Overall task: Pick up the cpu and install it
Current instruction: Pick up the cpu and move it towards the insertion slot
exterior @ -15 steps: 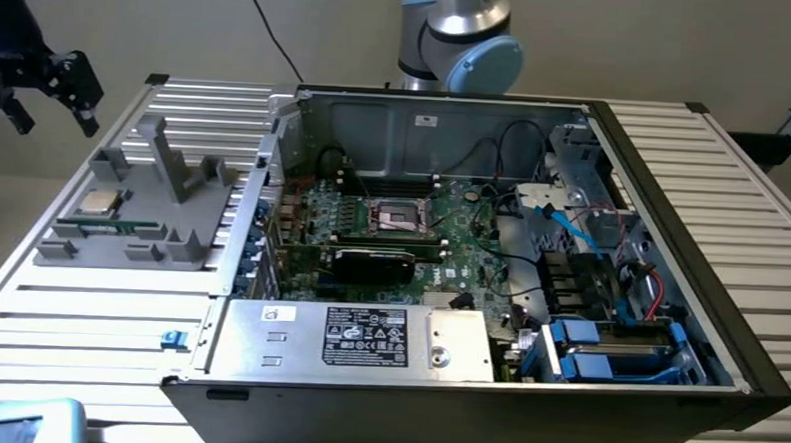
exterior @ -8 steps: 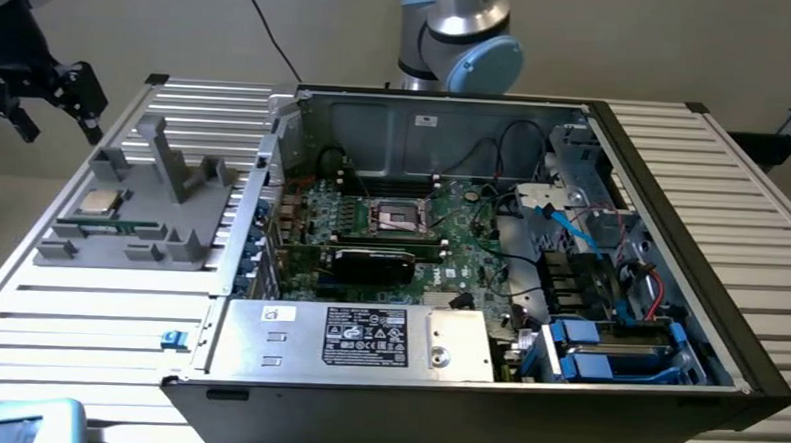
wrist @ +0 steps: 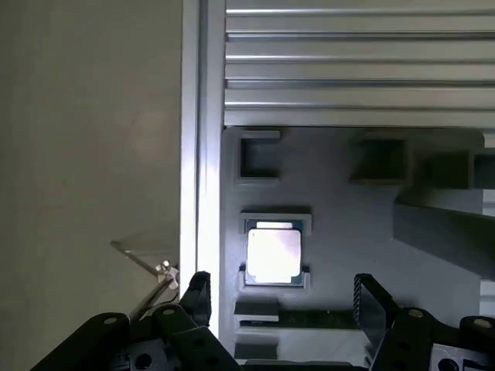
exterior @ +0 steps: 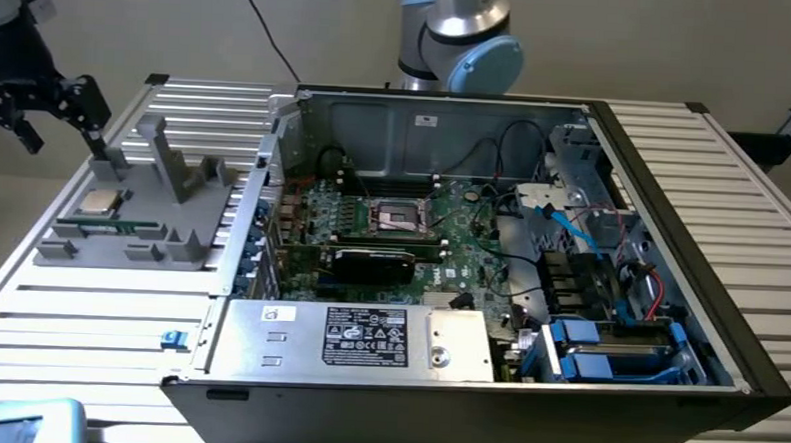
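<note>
Since the cpu [exterior: 99, 202] [wrist: 274, 255] lies flat in a shallow recess of the grey holder tray [exterior: 168, 222] [wrist: 340, 232], on the slatted table [exterior: 98, 319] at the exterior view's left and outside the computer case [exterior: 677, 204], we enter it as not yet picked up. The gripper [exterior: 63, 137] [wrist: 282, 297] hangs above the tray with its jaws spread wide and nothing between them; in the wrist view the chip sits roughly between the two fingers. Hazards, as we judge them: the chip is thin and far smaller than the jaws, so a descent slightly off centre could land a finger on the recess lip, or tip the chip on closing. The memory stick [exterior: 118, 227] [wrist: 317, 318] lies in the slot just beside it and could be caught by a finger. Contents of the tray: one cpu, one memory stick, two square pockets [wrist: 259, 154] with nothing visible in them, and upright posts. Contents of the case, lid off: a green motherboard [exterior: 475, 245] bearing the silver metal-framed socket [exterior: 399, 215] with its dark centre, a labelled power supply [exterior: 350, 340], blue drive caddies [exterior: 590, 350] and loose cables. The socket stands well apart from the chip, so we judge a weak grip risks a drop in transit.
</note>
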Available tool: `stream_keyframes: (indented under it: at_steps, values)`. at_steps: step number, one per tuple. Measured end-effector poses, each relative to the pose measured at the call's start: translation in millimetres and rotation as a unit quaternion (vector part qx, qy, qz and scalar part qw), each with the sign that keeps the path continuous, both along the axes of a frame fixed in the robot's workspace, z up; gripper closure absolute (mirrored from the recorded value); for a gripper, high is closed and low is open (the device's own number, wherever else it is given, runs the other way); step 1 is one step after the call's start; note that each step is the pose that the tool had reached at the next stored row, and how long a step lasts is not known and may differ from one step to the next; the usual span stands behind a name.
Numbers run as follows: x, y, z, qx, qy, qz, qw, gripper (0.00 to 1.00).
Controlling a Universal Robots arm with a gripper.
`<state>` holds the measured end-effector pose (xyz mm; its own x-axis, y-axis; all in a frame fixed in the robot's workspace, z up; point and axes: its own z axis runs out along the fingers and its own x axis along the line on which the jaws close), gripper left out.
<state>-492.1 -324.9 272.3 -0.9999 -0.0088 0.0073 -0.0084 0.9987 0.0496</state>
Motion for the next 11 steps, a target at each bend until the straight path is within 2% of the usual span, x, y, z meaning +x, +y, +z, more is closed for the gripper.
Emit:
stream_keyframes:
  at_steps: [6,8,11]
  values:
    - [0.1,-0.5,-10.8,0.0006,0.0010,0.001,1.0000,0.16]
    - [0.4,-0.6,-14.2,0.0009,0.0025,0.001,1.0000,0.16]
    - [1.2,-0.9,-17.4,0.0037,0.0069,0.001,1.0000,0.16]
